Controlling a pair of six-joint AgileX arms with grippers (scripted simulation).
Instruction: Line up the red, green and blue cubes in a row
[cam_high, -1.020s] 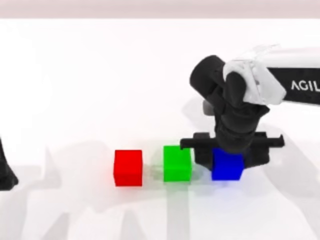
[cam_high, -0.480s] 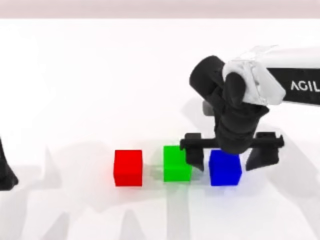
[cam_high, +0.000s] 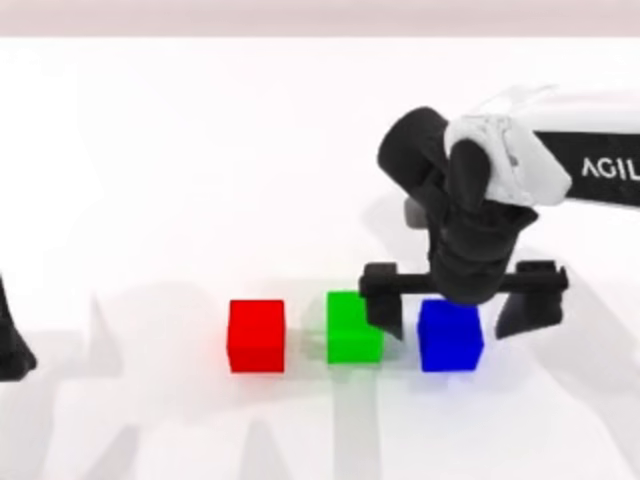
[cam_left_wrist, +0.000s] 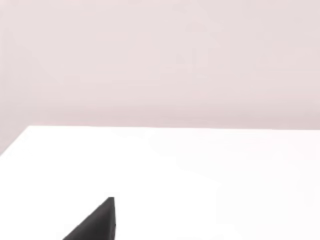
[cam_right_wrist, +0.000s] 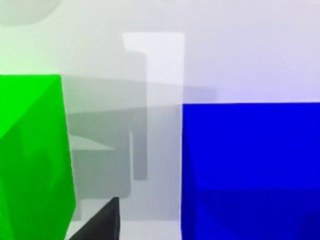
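The right arm reaches in from the right edge of the top view, its white link ending in a black wrist bent downward at centre right. The right gripper (cam_high: 462, 312) points down, its two fingers spread wide apart. The left arm (cam_high: 10, 345) sits parked at the lower left edge.

Clearance: tight in the cube row.
Narrow gaps betw red cube (cam_high: 256, 335), green cube (cam_high: 355, 327), blue cube (cam_high: 450, 335); right gripper (cam_high: 462, 312) fingers spread astride blue.
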